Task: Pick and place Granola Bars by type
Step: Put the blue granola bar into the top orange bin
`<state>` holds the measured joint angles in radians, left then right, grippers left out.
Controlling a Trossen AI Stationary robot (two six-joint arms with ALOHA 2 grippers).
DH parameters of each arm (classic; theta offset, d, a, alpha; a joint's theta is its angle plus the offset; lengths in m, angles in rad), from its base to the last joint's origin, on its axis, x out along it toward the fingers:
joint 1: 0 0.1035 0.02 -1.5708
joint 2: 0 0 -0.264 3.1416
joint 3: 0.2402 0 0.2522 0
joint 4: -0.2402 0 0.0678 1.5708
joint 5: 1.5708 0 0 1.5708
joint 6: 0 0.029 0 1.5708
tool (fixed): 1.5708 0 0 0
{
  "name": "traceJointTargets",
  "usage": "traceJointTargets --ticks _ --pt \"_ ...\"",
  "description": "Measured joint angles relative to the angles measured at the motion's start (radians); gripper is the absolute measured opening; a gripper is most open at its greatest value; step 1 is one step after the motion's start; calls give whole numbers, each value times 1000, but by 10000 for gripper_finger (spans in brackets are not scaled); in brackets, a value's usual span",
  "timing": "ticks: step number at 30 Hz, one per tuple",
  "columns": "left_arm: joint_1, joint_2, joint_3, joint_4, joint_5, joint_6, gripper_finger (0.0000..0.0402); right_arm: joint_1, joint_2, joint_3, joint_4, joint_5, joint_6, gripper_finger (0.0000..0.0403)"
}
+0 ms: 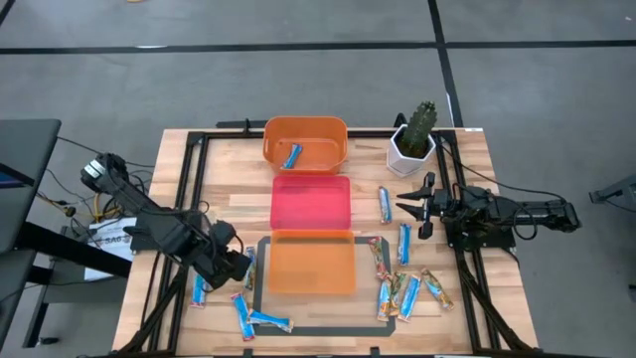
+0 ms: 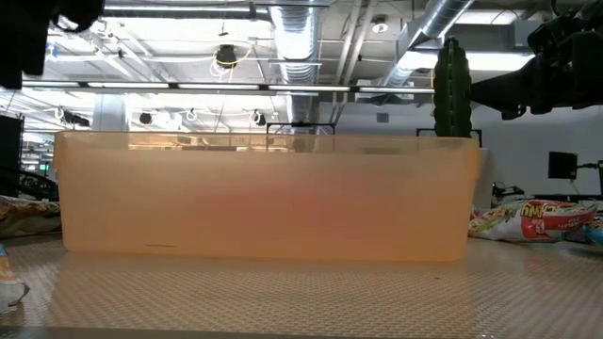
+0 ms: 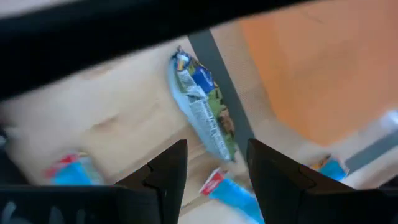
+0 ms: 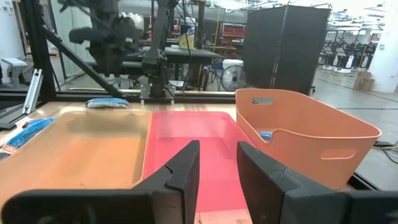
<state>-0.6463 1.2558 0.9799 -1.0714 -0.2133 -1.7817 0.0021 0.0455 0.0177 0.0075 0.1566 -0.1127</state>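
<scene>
The shallow translucent orange rectangular tray (image 2: 264, 198) fills the low view. Just left of it the left gripper (image 3: 211, 171) hangs, its dark fingers narrowly parted and empty, over a blue-and-white foil-wrapped granola bar (image 3: 202, 106) on the wooden table (image 1: 169, 164). More slim foil bars (image 1: 402, 244) lie scattered either side of that tray. Beyond it sits the pink-red tray (image 1: 311, 204), then a deep orange plastic bin (image 1: 304, 144) holding one blue bar (image 1: 291, 155). Right of the pink tray the right gripper (image 1: 409, 206) waits, fingers apart, empty

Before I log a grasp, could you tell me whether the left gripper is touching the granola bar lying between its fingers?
Apart: in the left wrist view the open left gripper frames the granola bar, with bare table visible between it and each fingertip.
</scene>
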Motion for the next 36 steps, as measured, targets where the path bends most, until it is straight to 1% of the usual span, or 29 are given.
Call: traceJointTargets --ticks 4,9,11,17,27,32,36 --pt "31 38 -68 101 12 -62 158 0 0 0 0 0 0 102" --pt "78 96 -114 226 7 -66 158 0 0 0 0 0 0 102" --pt "95 120 -117 231 12 -65 158 0 0 0 0 0 0 102" --pt "136 174 -117 225 75 -41 158 0 0 0 0 0 0 102" --pt "146 187 -124 229 72 -16 159 0 0 0 0 0 0 102" --pt "146 187 -175 342 101 -13 182 0 0 0 0 0 0 102" --pt "146 187 -202 372 109 -14 211 0 0 0 0 0 0 102"
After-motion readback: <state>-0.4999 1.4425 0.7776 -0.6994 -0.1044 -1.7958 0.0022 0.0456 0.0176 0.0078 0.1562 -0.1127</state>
